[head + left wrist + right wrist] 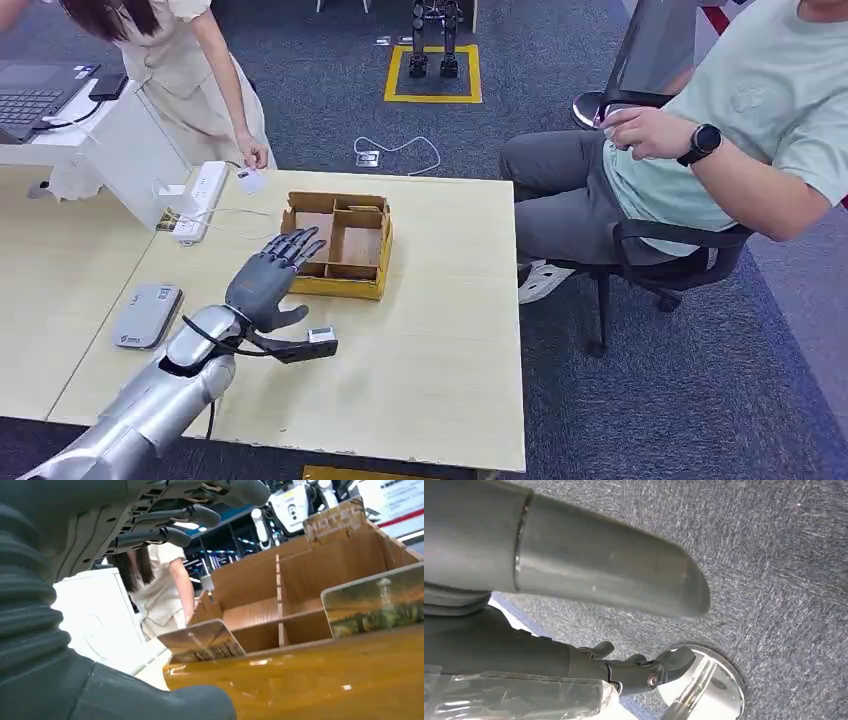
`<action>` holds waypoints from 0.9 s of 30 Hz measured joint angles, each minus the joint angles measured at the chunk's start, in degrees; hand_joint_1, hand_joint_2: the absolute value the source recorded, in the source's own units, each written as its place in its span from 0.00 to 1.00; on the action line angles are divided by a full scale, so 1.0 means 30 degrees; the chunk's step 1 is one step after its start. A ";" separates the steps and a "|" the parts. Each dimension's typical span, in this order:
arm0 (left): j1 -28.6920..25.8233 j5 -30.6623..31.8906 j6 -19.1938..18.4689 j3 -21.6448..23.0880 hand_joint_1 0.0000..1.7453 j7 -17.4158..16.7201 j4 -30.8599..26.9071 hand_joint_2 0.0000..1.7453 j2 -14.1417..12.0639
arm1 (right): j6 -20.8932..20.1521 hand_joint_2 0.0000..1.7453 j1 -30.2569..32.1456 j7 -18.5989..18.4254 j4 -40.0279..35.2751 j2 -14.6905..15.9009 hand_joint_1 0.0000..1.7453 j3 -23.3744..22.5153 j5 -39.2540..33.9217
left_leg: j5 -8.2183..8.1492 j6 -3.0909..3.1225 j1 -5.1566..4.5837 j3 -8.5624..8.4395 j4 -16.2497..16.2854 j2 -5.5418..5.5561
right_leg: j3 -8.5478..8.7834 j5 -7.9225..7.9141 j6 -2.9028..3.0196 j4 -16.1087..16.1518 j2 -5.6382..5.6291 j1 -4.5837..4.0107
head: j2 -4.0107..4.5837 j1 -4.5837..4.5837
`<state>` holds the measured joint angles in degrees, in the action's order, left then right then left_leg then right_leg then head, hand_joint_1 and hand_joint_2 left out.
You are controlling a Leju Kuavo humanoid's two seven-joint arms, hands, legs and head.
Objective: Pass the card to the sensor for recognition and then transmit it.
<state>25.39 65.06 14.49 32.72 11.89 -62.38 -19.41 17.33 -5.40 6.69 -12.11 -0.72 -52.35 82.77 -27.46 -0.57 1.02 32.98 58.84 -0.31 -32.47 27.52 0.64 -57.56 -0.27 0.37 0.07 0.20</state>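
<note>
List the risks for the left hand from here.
1. The left hand hovers open beside the box; a low reach could clip its near wall.
2. The cards stand upright behind that wall, so fingers may fumble one.
3. The sensor lies apart on the arm's other side: a carry could drop the card.

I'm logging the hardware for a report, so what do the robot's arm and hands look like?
The left arm is smooth silver, with a black cable looping at the wrist. The left hand is dark grey with segmented fingers and a ribbed grey cover. The right hand is grey too.
</note>
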 joint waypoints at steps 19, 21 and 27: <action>0.1004 0.2420 0.3061 -0.1647 0.00 -0.1568 0.3666 1.00 0.1217 | 0.0022 0.00 -0.0135 -0.0306 0.0000 -0.0102 0.00 0.0000 0.0262 | 0.0001 -0.0001 0.0002 0.0000 0.0000 0.0000 | 0.0000 -0.0001 0.0000 -0.0001 -0.0001 -0.0002 | -0.0007 0.0000; 0.1126 0.2588 0.3060 -0.1829 0.00 -0.1663 0.3943 1.00 0.1297 | 0.0022 0.00 -0.0147 -0.0335 0.0000 -0.0109 0.00 0.0007 0.0306 | 0.0001 -0.0001 0.0001 0.0000 0.0000 0.0000 | 0.0000 -0.0001 0.0000 -0.0001 -0.0001 -0.0001 | -0.0007 0.0000; 0.1415 0.3346 0.3236 -0.2062 0.00 -0.2370 0.4751 1.00 0.1487 | 0.0015 0.00 -0.0174 -0.0342 0.0000 -0.0160 0.00 0.0007 0.0401 | 0.0001 -0.0001 0.0001 0.0001 0.0000 0.0000 | 0.0000 -0.0001 -0.0001 -0.0001 0.0000 -0.0001 | -0.0007 0.0000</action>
<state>29.63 75.10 24.20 26.53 4.78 -48.13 -14.95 17.38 -5.92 5.66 -12.11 -1.20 -52.33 83.97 -27.46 -0.58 1.03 32.98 58.84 -0.31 -32.47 27.51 0.64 -57.57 -0.27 0.37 0.04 0.20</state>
